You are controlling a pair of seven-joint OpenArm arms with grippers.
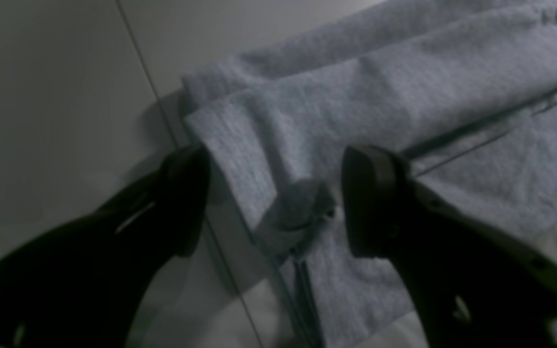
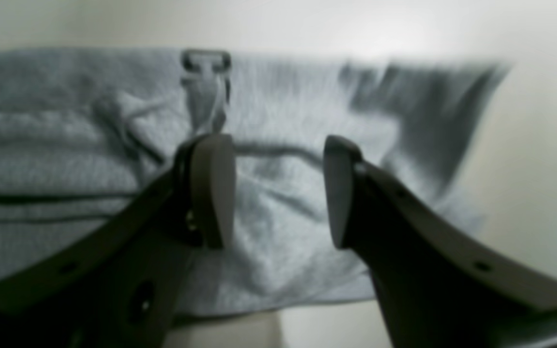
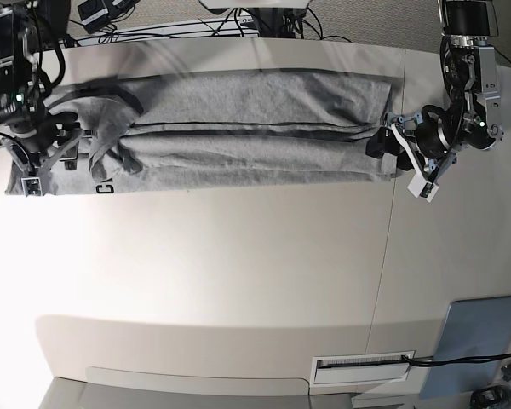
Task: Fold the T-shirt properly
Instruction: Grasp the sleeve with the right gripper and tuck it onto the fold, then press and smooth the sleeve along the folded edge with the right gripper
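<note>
T-shirt (image 3: 238, 136): laid lengthwise as a long folded band along the far side of the bench (image 3: 238, 281).
Left hand (image 1: 273, 203): spread wide at the right end, nothing gripped.
Right hand (image 2: 278, 193): parted over the left end, nothing held, seemingly for the next fold.

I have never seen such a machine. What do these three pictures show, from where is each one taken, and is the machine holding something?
This is a robot with two arms at a table. One picture looks down from above; the other two come from cameras on each wrist, looking past the black fingers. A grey T-shirt, folded into a long strip, lies on the table. The left gripper stands open around one end's edge. The right gripper is open over the other end. Neither holds anything.
</note>
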